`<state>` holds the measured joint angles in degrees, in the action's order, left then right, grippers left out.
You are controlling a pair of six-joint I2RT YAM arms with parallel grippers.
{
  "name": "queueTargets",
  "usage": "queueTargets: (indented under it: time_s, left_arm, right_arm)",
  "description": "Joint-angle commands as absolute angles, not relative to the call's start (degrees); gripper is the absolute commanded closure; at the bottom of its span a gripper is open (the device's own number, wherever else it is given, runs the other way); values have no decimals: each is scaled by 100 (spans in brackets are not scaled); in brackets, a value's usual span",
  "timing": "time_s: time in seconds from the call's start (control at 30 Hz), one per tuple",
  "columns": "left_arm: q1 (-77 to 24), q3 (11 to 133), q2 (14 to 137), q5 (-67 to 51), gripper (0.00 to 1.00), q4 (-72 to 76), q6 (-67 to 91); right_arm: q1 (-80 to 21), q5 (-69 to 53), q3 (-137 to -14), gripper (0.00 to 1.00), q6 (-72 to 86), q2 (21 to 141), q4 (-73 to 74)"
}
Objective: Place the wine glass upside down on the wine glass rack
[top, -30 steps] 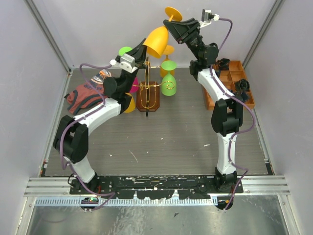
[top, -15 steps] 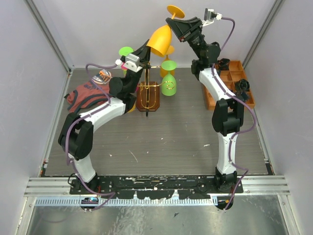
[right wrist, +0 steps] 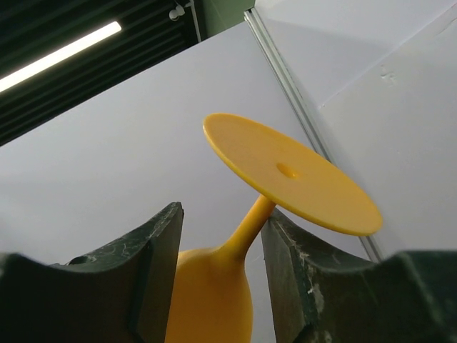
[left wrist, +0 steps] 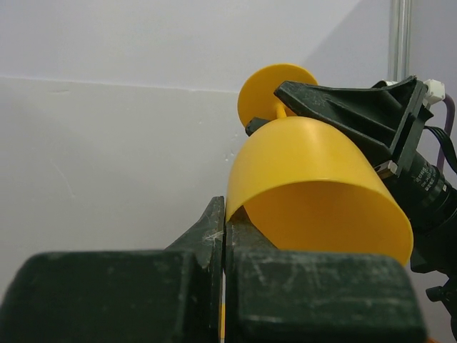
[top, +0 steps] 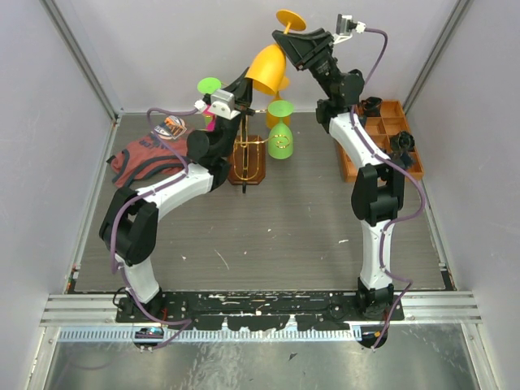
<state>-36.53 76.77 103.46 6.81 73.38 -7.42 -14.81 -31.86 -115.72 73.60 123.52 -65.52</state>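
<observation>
**Yellow glass held high over rack**

Above the wine glass rack (top: pixel 246 159), the left tool (left wrist: pixel 224 214), clenched, touches the rim of the inverted wine glass (left wrist: pixel 314 171). Beyond, the right tool (right wrist: pixel 221 236) is half open around its stem. It looks light, rigid and slick, so the stem seems the surest hold.

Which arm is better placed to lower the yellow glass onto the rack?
Right. Its pincer is half open around the stem of the glass, already upside down, foot up, ready for the rack. The left pincer seems to pinch only the rim, a poor hold for carrying.
</observation>
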Motion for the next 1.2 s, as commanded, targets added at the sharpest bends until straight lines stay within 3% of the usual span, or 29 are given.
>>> queueTargets:
  time_s: [0.0,0.87,1.07,1.17]
  left_arm:
    - [-3683,7800,10341,857,100,7608,-832]
    - [-3681,7736,10262,659,100,7626,-814]
    - [-3683,7793,10304,652,100,7585,-793]
    - [-3678,7812,10317,674,100,7576,-795]
  right_arm:
    - [-1485,-3261,-11614,46,7379,12180,-6795]
    - [-1323,-3131,-11591,49,7820,12348,-7182]
    - [-1322,-3138,-11601,56,7830,12367,-7206]
    - [-1326,-3168,-11593,64,7809,12372,-7216]
